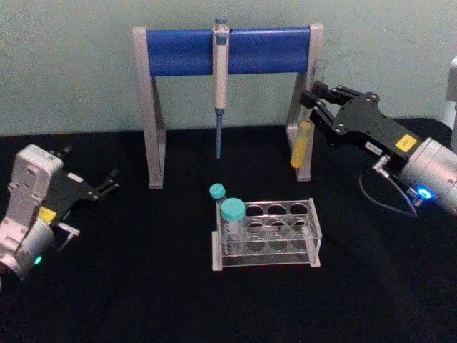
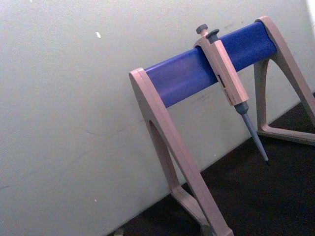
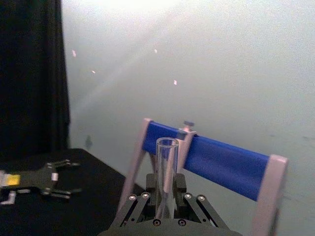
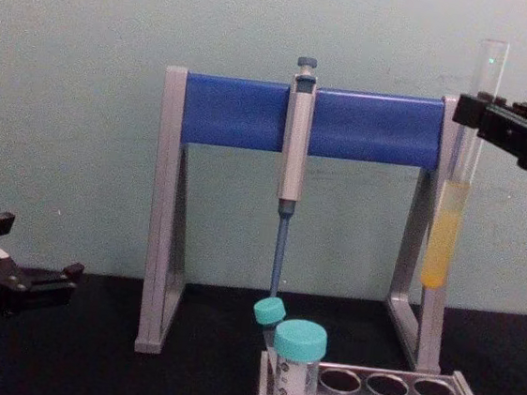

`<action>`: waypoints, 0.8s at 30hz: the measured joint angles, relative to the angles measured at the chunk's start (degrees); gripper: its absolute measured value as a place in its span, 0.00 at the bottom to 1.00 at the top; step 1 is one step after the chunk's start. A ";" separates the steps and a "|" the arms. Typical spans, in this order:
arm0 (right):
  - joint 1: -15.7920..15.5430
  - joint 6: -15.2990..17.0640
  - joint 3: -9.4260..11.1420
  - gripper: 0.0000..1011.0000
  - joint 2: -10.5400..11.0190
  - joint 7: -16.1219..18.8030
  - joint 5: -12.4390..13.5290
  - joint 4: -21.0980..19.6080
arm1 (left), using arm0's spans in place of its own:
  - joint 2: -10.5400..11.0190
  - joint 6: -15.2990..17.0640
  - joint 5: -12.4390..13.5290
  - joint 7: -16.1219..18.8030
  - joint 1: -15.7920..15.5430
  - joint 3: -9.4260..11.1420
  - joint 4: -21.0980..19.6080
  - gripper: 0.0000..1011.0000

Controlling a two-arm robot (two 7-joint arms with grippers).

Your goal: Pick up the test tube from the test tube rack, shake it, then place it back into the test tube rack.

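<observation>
While the right gripper (image 1: 318, 96) pinches the test tube (image 1: 303, 143) high on its glass at upper right, apart from the test tube rack (image 1: 285, 246) at lower ctr, we judge it light, slick & fragile; left gripper (image 1: 90, 166) spread, left edge.

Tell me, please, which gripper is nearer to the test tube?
Right. The right gripper is shut on the test tube, holding it upright in the air; the left gripper rests open, far off to the left.

No legible writing; yellow sticker (image 1: 48, 213) on the left gripper (image 1: 91, 168), white label (image 1: 373, 146) on the right gripper (image 1: 314, 100), both unreadable.
</observation>
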 joint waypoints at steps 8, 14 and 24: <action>0.17 -0.28 -0.54 0.23 0.85 3.29 2.73 0.14 | 0.00 0.00 0.00 0.00 0.00 0.00 0.00 0.99; 0.32 -0.66 -1.15 0.23 1.32 3.85 3.38 0.16 | 0.00 0.00 0.01 0.00 0.00 0.00 0.00 0.99; 0.43 -1.03 -1.79 0.23 1.76 3.92 3.82 0.25 | 0.00 0.00 0.00 0.00 0.00 0.00 0.00 0.99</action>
